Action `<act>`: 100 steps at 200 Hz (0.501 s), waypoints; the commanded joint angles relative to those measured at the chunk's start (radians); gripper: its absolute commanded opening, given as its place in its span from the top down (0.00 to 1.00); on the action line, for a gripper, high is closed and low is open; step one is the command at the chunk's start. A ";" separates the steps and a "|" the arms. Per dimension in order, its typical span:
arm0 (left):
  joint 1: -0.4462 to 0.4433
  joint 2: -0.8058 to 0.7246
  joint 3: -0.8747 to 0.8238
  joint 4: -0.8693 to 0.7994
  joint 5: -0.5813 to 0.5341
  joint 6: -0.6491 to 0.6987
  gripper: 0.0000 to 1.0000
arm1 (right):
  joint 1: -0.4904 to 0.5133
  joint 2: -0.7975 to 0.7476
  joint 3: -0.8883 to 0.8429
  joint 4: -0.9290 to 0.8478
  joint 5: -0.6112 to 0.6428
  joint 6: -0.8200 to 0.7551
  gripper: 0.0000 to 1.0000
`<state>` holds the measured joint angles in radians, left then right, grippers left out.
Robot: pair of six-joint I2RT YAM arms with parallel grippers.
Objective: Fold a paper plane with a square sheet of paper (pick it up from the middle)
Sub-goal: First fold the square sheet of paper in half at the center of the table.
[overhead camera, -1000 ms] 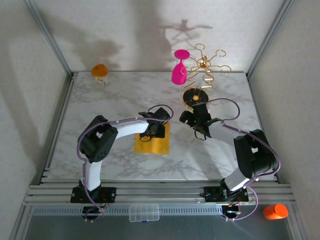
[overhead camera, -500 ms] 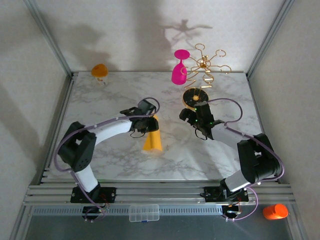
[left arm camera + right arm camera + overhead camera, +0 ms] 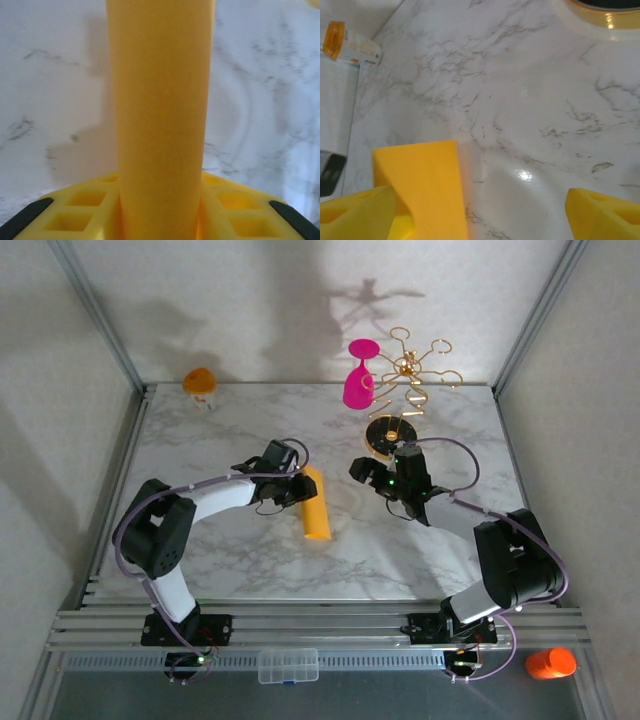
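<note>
My left hand (image 3: 293, 488) pinched the square sheet of paper (image 3: 316, 508) at its middle, so the sheet was gathered into a narrow yellow-orange strip. In the top view the strip ran from that hand toward the near edge, over the centre of the marble surface (image 3: 200, 450). In the left wrist view the paper rose as a rounded column between my two yellow fingers (image 3: 75, 210), which pressed against it on both sides; its shadow fell on the surface to the left. Whether the far end of the strip touched the surface, I could not tell

My right hand (image 3: 362, 472) stood spread wide and held nothing, near the strip on its right and apart from it. In the right wrist view its fingers (image 3: 355, 210) sat at the two lower corners, with a flat part of the paper beside the lower-left one

The round black base (image 3: 385, 432) of the gold rack (image 3: 412, 370) lay just beyond the right hand. The pink goblet (image 3: 358, 380) hung upside down from the rack. The orange-topped white cup (image 3: 200, 382) sat at the far left corner
</note>
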<state>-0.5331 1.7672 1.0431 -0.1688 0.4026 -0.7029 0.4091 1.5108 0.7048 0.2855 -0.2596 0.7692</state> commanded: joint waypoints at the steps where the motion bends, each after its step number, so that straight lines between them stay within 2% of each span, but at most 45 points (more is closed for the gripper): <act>1: 0.019 0.029 -0.008 -0.021 -0.047 0.051 0.65 | -0.005 0.029 0.008 0.030 -0.070 -0.017 0.14; 49: 0.031 0.073 -0.008 -0.037 -0.089 0.091 0.67 | 0.018 0.079 0.054 -0.016 -0.075 -0.066 0.24; 76: 0.033 0.089 0.003 -0.054 -0.103 0.103 0.71 | 0.072 0.141 0.124 -0.068 -0.076 -0.105 0.39; 100: 0.033 0.100 0.009 -0.062 -0.110 0.122 0.72 | 0.131 0.217 0.193 -0.108 -0.086 -0.127 0.58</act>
<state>-0.5087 1.8412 1.0393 -0.1875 0.3241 -0.6216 0.4858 1.6661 0.8253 0.2348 -0.3191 0.6872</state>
